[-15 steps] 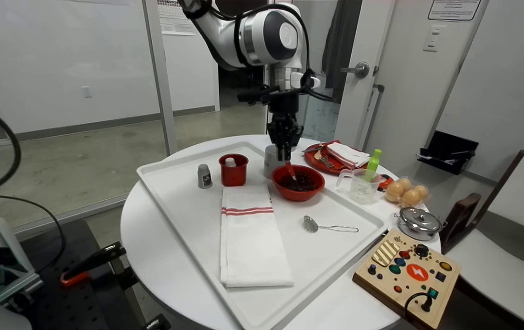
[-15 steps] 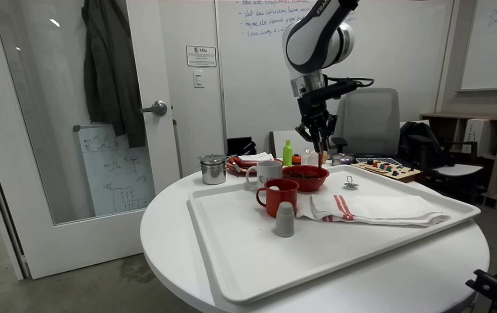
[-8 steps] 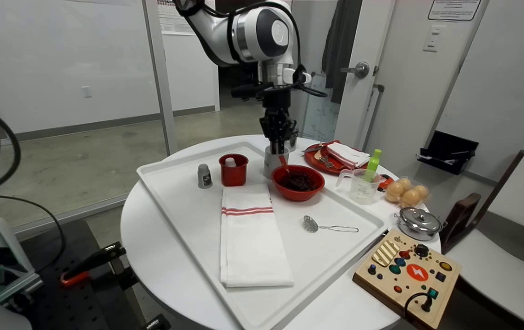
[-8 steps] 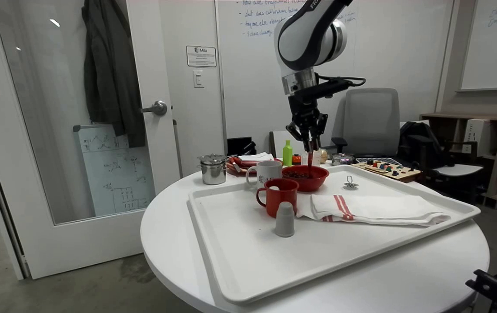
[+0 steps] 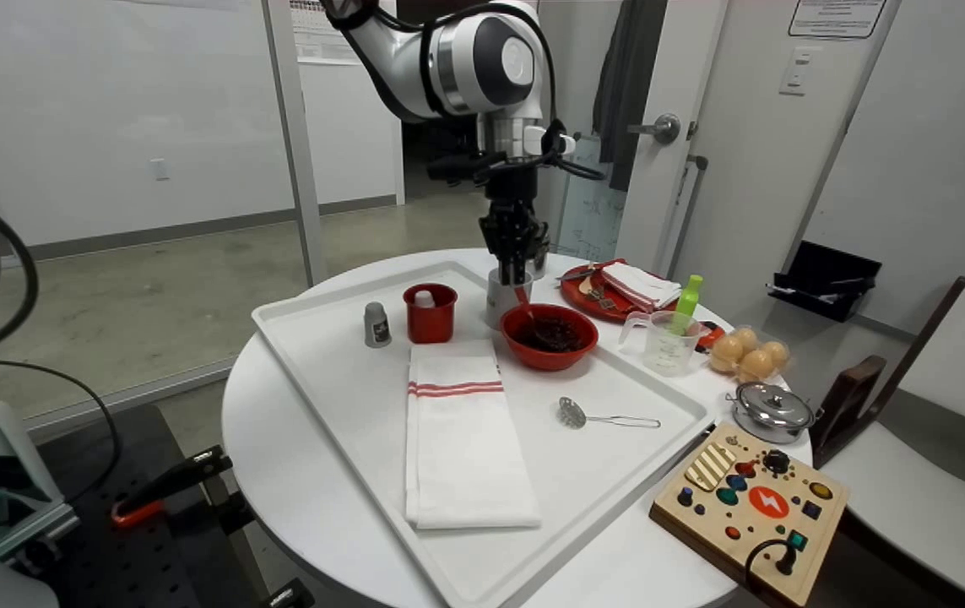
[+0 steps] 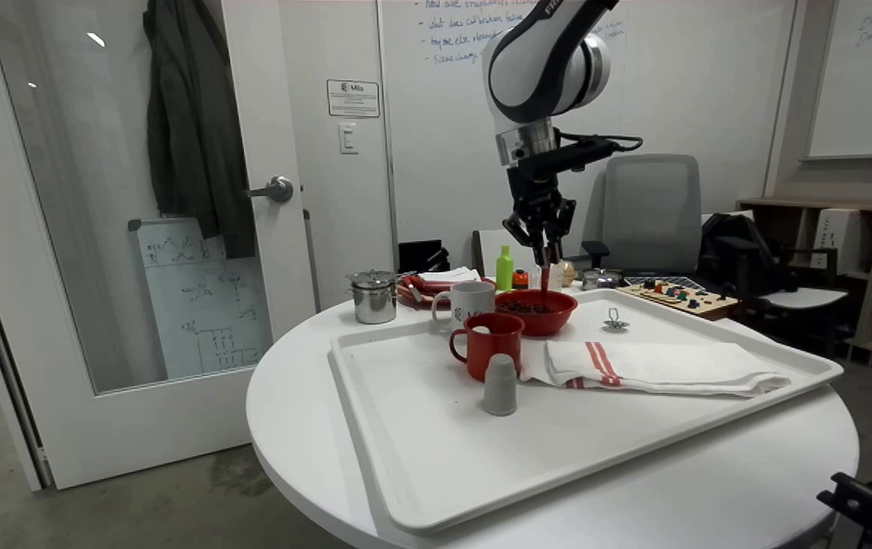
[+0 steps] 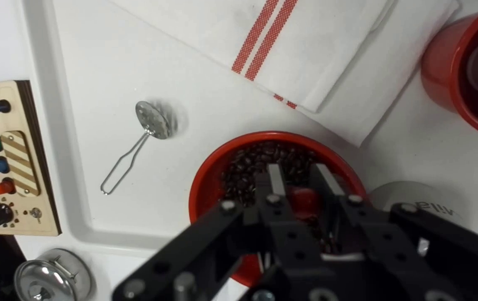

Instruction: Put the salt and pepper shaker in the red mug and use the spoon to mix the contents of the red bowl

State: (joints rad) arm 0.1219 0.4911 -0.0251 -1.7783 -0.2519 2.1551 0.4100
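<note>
My gripper [image 5: 513, 279] is above the red bowl [image 5: 545, 361], jaws pointing down. Its jaws are closed around the red handle of a spoon [image 5: 523, 295], which also shows in an exterior view [image 6: 545, 282]. The spoon's lower end stands tilted in the bowl's dark beans; its tip is hidden. In the wrist view the red handle [image 7: 304, 202] lies between the fingers. The red mug [image 6: 490, 354] stands on the tray with a whitish-topped shaker [image 5: 424, 299] inside. The grey shaker [image 5: 376, 325] stands upright on the tray beside the mug.
A grey-white mug [image 6: 474, 297] stands close beside the bowl. A folded white towel [image 5: 465, 447] and a metal skimmer [image 5: 573, 413] lie on the white tray [image 6: 436, 512]. A clear measuring cup [image 5: 669, 346], eggs [image 5: 744, 355] and a red plate [image 5: 571, 291] are beyond the tray edge.
From one second to half a second ago, my gripper moved left in both exterior views, taking the spoon handle along within the bowl. Since then it has barely moved.
</note>
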